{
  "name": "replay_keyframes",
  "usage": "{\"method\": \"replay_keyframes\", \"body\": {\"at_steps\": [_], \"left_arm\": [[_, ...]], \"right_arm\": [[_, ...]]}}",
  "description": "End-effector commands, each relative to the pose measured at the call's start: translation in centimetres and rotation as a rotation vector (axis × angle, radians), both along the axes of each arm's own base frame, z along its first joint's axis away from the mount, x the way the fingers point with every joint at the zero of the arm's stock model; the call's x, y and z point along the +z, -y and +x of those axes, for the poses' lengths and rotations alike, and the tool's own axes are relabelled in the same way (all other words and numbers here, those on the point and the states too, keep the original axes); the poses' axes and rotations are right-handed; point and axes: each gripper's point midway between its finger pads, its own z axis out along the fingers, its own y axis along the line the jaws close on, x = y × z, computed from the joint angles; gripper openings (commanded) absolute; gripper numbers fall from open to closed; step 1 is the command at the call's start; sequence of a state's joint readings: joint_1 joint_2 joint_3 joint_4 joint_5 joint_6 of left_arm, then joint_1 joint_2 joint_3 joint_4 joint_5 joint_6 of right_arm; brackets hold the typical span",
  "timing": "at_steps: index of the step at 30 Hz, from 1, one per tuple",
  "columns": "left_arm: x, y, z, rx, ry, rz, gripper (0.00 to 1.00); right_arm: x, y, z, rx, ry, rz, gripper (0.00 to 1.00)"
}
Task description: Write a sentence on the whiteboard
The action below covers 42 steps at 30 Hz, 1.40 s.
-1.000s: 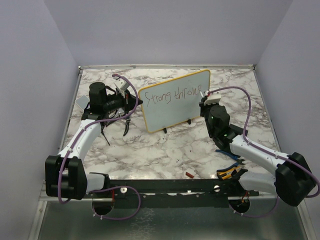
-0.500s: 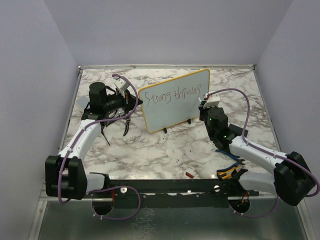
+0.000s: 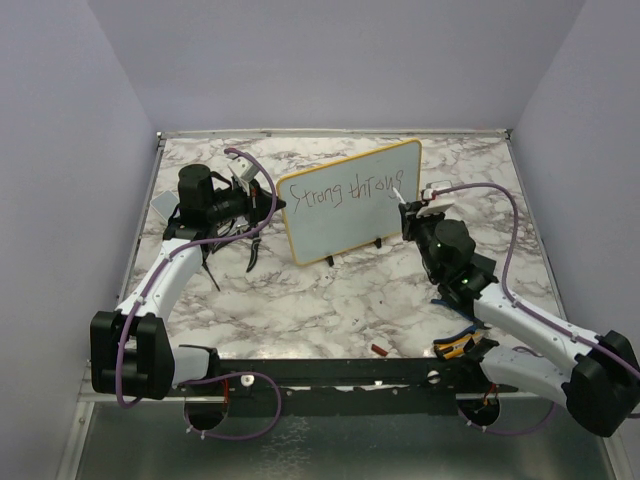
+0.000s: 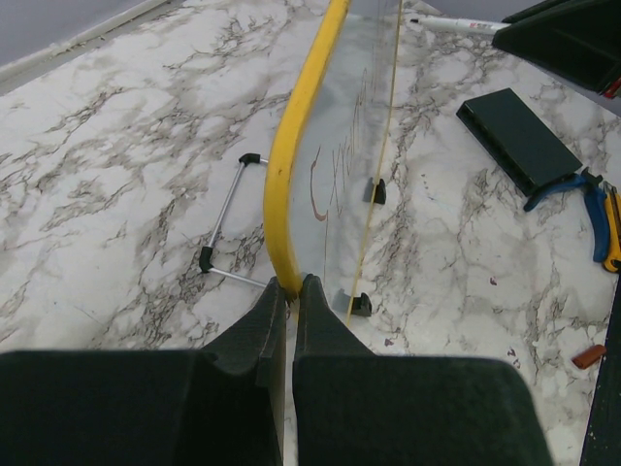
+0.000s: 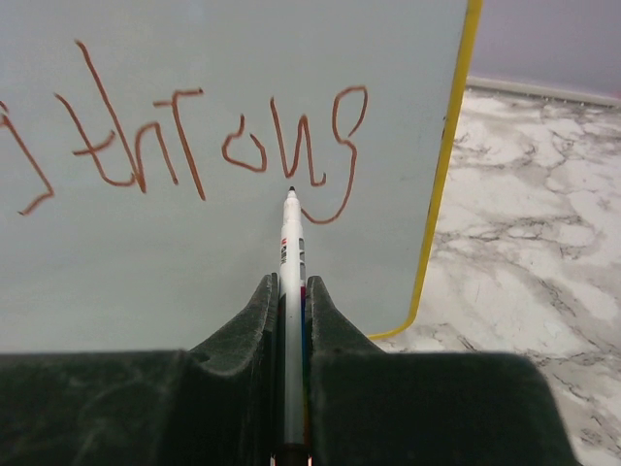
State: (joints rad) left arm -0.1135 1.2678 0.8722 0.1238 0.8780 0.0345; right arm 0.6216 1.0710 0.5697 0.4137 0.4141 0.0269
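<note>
The whiteboard [image 3: 350,205] stands upright on the marble table, tilted, with a yellow frame. My left gripper [image 4: 288,287] is shut on the frame's left edge [image 3: 281,215]. The sentence [image 3: 345,189] so reads in one line of thin reddish-brown letters, roughly "Strong throug". In the right wrist view the last letters [image 5: 194,146] fill the board [image 5: 175,272]. My right gripper [image 5: 291,289] is shut on a white marker [image 5: 291,248]. Its tip sits just under the final letters, at or very near the board's face. From above, this gripper [image 3: 412,207] is at the board's right end.
A black rectangular slab [image 4: 519,138] lies right of the board. Blue and yellow pliers [image 4: 582,199] lie near the front right [image 3: 455,346]. A small red piece [image 3: 380,350] rests by the front rail. A wire bracket [image 4: 228,221] lies behind the board.
The right gripper with the marker has moved a little by the last curled letter of the second word. The right arm's elbow has swung rightward. The left arm and the board have stayed still.
</note>
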Motion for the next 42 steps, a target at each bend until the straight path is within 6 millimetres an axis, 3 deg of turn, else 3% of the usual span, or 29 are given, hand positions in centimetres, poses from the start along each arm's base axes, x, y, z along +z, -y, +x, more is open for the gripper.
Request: {"method": "replay_keyframes", "body": {"at_steps": [1,9,22,27,42], "left_arm": [[-0.8,-0.7,0.4,0.030,0.029,0.045,0.00],[-0.7,-0.6,0.3,0.029,0.031,0.043,0.00],[-0.7,-0.6,0.3,0.028,0.029,0.043,0.00],[-0.7,-0.6,0.3,0.027,0.028,0.042,0.00],[-0.6,-0.6,0.3,0.026,0.032,0.042,0.00]], "right_arm": [[2.9,1.7,-0.9,-0.055,0.062,0.023,0.01],[5.3,3.6,0.4,-0.160,0.142,-0.025,0.01],[8.2,3.2,2.9,-0.136,0.216,-0.023,0.01],[7.5,2.7,3.4,-0.111,0.199,-0.027,0.01],[2.9,2.9,3.9,-0.113,0.093,-0.049,0.01]]}}
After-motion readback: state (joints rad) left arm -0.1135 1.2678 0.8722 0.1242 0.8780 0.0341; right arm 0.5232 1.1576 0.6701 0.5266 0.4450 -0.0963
